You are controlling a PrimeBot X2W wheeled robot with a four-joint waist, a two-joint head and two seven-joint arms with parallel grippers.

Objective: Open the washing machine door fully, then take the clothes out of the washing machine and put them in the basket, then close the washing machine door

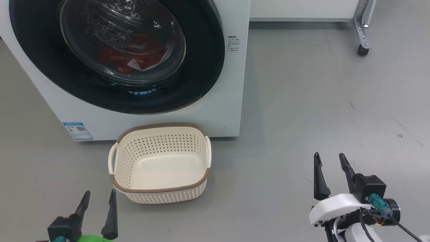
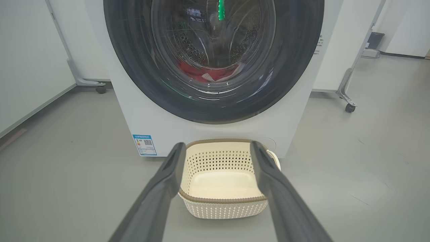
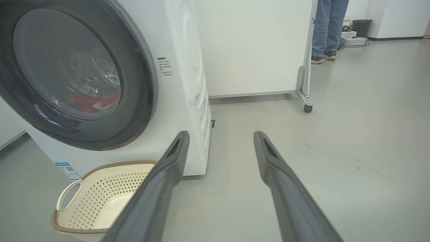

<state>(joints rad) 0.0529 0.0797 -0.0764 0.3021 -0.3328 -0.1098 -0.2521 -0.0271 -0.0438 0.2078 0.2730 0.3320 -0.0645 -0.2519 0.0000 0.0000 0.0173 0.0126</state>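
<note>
The washing machine door was shut over the clothes, and both my jaws stood spread and empty. Opening came first, and I judged that called for a hold on its rim.

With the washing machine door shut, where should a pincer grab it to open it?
On the washing machine door, probably the black rim's right edge, coming from the right with the open right pincer: it looks proud of the front there, while the bulging glass offers no grip. No handle discernible.
</note>
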